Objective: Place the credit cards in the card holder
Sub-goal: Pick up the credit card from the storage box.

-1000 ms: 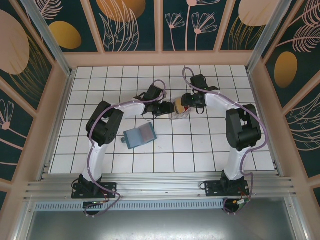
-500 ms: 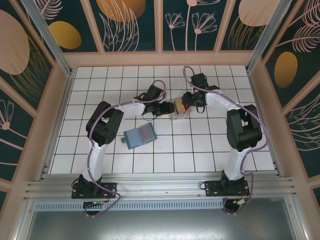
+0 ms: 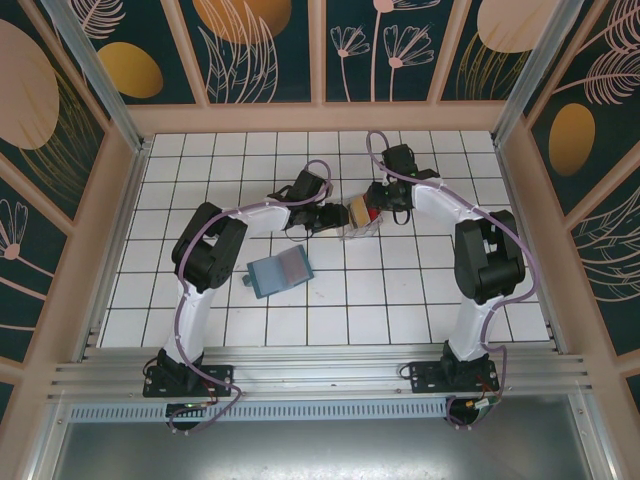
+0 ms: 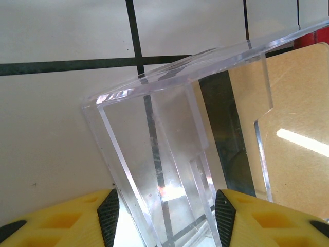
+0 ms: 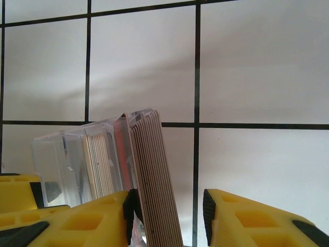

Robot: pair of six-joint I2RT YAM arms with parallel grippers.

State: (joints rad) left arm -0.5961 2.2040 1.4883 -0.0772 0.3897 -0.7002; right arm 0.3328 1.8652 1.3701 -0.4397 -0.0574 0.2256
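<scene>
- Top view: the teal card holder [image 3: 280, 272] lies open and flat on the white tiled counter [image 3: 400, 300], beside the left arm and well apart from both grippers.
- The clear box [image 3: 352, 222] stands mid-counter between the two grippers. Tan and red credit cards [image 3: 358, 211] are stacked on edge inside it.
- The left gripper [image 3: 330, 220] is at the box's left side and the right gripper [image 3: 376, 207] at its right side.
- Left wrist view: the left gripper [image 4: 167, 218] is clamped on the clear box [image 4: 169, 154], with a black pad on either side of its empty end compartment.
- A tan card [image 4: 295, 128] shows inside the box, beyond a clear divider, and a red edge sits at the upper right corner.
- Right wrist view: the right gripper [image 5: 169, 211] straddles a leaning stack of tan credit cards [image 5: 157, 180] with its jaws apart.
- The left pad is touching or just beside the stack, and a clear gap remains at the right pad.
- A red card stands just behind the stack, in the clear box [image 5: 72, 159].
</scene>
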